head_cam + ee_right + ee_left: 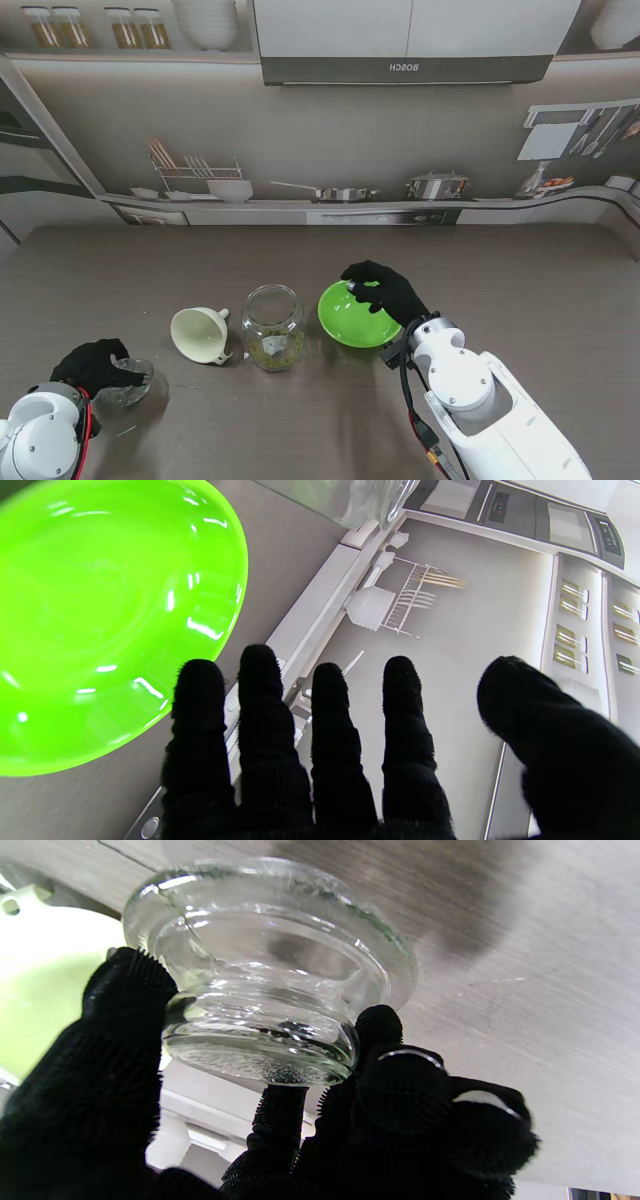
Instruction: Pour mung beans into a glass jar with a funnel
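Glass jar, round and clear, stands open with mung beans inside; cream plastic funnel lies beside it. Left hand grips glass lid, presumably for closing. Right hand spread empty over green bowl.

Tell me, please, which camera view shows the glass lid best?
The left wrist view: the glass lid fills it, gripped by the left hand. The stand view shows it small and partly covered; the right wrist view misses it.

I count one glass jar, one glass lid, one cream funnel and one green bowl on the surface. I have two black-gloved hands: my left hand and my right hand.
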Robot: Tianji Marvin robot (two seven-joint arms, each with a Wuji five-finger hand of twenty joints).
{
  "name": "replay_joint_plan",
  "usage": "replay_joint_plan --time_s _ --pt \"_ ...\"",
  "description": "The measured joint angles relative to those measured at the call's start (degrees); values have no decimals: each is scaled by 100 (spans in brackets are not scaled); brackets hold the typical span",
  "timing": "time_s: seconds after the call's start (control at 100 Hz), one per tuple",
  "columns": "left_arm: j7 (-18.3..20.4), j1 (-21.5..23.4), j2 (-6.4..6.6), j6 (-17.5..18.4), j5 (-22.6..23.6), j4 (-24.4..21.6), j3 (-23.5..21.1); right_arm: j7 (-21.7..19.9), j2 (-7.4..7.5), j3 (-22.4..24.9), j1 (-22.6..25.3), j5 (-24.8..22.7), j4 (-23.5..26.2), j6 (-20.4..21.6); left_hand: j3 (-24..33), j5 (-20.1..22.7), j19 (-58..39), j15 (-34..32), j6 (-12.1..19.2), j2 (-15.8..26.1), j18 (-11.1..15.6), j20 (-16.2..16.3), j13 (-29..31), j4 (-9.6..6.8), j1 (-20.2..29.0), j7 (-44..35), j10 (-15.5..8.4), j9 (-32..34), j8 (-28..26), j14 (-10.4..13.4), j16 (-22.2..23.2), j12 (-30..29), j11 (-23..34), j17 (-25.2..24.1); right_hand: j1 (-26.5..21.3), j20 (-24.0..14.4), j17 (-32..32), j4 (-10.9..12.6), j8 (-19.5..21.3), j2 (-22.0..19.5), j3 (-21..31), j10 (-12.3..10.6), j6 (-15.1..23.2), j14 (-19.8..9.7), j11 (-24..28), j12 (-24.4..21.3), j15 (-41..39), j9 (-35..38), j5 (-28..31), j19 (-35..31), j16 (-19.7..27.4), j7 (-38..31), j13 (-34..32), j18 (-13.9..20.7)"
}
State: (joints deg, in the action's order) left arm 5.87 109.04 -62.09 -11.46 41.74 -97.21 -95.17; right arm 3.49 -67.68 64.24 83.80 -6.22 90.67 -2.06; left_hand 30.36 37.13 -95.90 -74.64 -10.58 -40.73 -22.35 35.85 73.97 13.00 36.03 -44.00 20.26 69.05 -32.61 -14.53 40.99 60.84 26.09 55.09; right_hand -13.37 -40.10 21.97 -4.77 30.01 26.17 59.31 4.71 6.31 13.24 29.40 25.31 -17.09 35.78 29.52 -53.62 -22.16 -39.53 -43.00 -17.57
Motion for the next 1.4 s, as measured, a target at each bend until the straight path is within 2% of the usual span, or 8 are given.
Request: replay_joint_plan --time_s 0.3,0.58,1.02,1.4 --pt "130 35 -3 134 -215 -293 -117 -14 0 -4 -7 11 -7 -6 0 2 0 -18 0 0 1 4 0 0 5 -2 0 1 -3 2 -4 -14 -35 1 0 0 -22 0 0 0 0 1 0 0 0 0 0 0 1 0 0 0 2 0" --pt "584 -113 29 313 -282 -702 -123 -14 1 -11 -16 15 -21 -7 0 4 0 -19 0 -1 1 6 0 0 6 -3 1 1 -28 2 -5 -66 -38 1 -1 0 -31 0 0 0 0 2 0 0 0 0 0 0 1 0 0 0 3 0" --pt "1192 -1048 179 426 -461 -903 349 -13 -1 -5 -27 20 -47 -7 0 6 -1 -20 0 -1 1 15 0 0 6 -3 2 1 -85 2 -5 -78 -40 1 -1 0 -40 0 0 0 0 3 0 1 0 0 0 0 1 0 0 0 5 0" --pt "1421 -2005 256 314 -742 -853 1215 -9 -3 22 -34 30 -65 -16 0 10 -2 -21 0 -1 1 61 0 0 6 -3 3 1 -94 2 -6 -82 -41 1 -1 0 -43 0 0 0 0 4 -8 1 0 0 0 0 1 0 0 0 7 0"
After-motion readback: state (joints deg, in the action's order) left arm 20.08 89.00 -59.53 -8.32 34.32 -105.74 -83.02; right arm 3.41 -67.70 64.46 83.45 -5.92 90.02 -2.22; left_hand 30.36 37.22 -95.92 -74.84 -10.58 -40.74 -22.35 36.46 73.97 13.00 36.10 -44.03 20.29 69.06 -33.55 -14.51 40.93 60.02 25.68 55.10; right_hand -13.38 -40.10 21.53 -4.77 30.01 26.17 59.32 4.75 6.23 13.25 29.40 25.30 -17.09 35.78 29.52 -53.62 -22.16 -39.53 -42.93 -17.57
